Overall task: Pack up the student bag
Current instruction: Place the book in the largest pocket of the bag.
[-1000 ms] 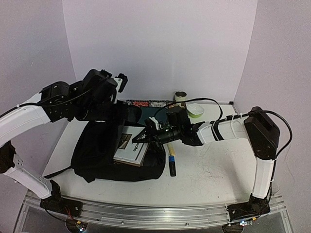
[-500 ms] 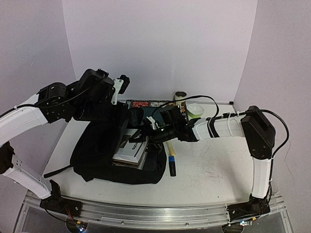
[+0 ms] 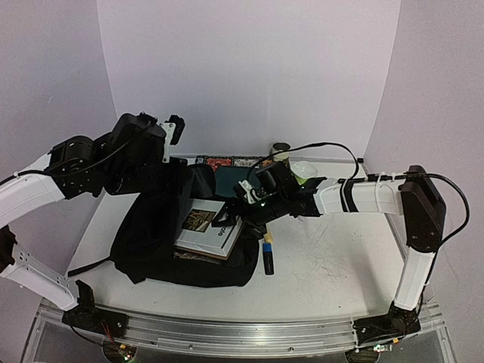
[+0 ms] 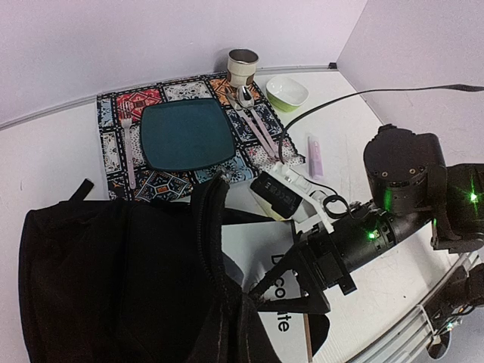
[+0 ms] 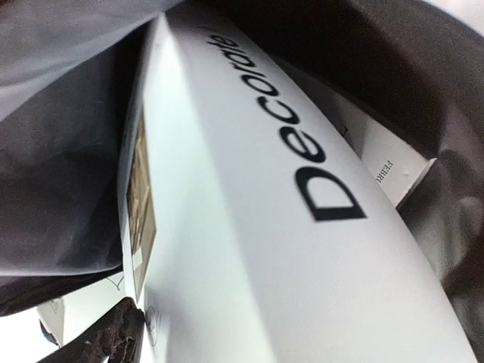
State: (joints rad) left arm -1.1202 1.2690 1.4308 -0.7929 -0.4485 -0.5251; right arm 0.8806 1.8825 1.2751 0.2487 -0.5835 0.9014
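top external: the bag [image 3: 147, 242] lies on the table [image 3: 333, 265] left of centre, its mouth facing right. my left hand [image 3: 189, 174] is pinched shut on the bag's upper lip and lifts it like a tent. my right hand [image 3: 225, 219] is spread open just over the book [image 3: 208, 231], which lies in the mouth, partly under the lifted lip. a marker [image 3: 267, 253] lies on the table just beside the bag.

left wrist: the zipper edge rises toward the camera. the right hand's fingers [image 4: 266, 281] stand in a v above the white cover, gripping nothing. the book's right end pokes out of the opening.

right wrist: the book [image 5: 265, 227] fills the view, with dark fabric [image 5: 60, 189] arching over its far end. one fingertip [image 5: 113, 336] shows at bottom left.

my judgement for doing this well: hold the lip high, set the open fingers against the book's exposed edge and push it flat and straight, low under the lip. that way no corner should catch the zipper or drag the bag across the table.
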